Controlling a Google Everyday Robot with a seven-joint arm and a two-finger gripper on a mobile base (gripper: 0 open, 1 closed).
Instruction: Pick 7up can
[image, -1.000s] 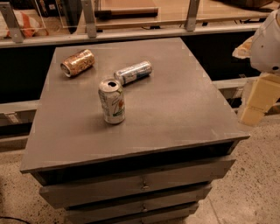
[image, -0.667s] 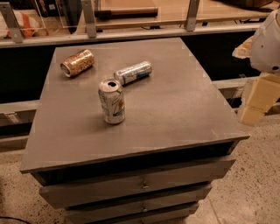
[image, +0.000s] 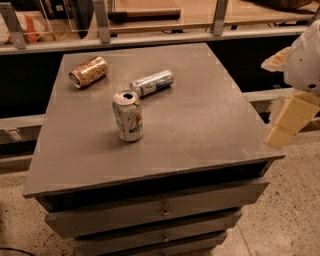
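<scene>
The 7up can (image: 128, 115) stands upright on the grey cabinet top (image: 200, 115), left of its middle; it is pale silvery-white with red-green marks and an opened silver top. My gripper (image: 286, 121) hangs at the right edge of the view, beyond the cabinet's right side, well apart from the can and well above the height of the top.
A copper-brown can (image: 88, 71) lies on its side at the back left. A slimmer silver-and-blue can (image: 152, 82) lies on its side just behind the 7up can. The cabinet has drawers (image: 162, 211) below. A railing with posts (image: 150, 37) runs behind.
</scene>
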